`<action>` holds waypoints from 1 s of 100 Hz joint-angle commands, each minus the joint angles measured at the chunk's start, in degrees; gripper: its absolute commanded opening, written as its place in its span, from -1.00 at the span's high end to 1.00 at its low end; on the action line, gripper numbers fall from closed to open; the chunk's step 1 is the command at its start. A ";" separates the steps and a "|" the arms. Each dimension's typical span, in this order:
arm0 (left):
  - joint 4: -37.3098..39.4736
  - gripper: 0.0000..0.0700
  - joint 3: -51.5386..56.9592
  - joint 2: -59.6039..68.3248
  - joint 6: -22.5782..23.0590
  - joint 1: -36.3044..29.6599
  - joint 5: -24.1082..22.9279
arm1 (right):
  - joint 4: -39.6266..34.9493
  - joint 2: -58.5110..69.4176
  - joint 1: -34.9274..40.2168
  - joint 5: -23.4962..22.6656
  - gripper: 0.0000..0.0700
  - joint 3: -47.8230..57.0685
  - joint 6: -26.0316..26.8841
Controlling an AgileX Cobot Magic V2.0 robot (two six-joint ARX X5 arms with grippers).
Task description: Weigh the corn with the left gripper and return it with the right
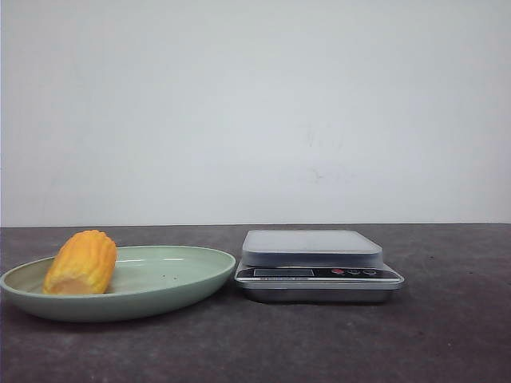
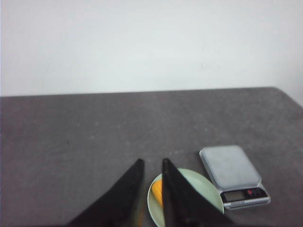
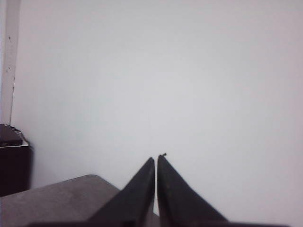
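The corn (image 1: 81, 262), a stubby yellow-orange cob piece, lies on the left side of the green plate (image 1: 172, 291). A silver kitchen scale (image 1: 313, 249) stands just right of the plate with nothing on its platform. Neither gripper shows in the front view. In the left wrist view my left gripper (image 2: 152, 161) hangs high above the table, its jaws a little apart and empty. A strip of the corn (image 2: 157, 191) shows between its fingers, with the plate (image 2: 203, 184) and scale (image 2: 230, 165) below. My right gripper (image 3: 155, 158) is shut and empty, facing the white wall.
The dark grey table (image 1: 447, 335) runs to a white wall behind. Its rounded corner (image 3: 61, 198) shows in the right wrist view, with a dark box (image 3: 9, 137) beyond it.
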 commanded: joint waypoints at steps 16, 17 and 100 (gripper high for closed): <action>-0.04 0.97 -1.62 0.39 -6.14 -0.22 -1.70 | -11.87 -0.55 -0.15 3.43 1.00 0.28 -1.42; 0.11 0.97 -1.64 0.39 -6.25 -0.22 -1.70 | -12.26 -0.66 -0.15 3.43 1.00 0.28 -1.44; 0.04 0.97 -1.49 0.35 -6.23 -0.22 -1.73 | -14.36 -2.08 -2.56 3.10 0.99 0.28 -0.68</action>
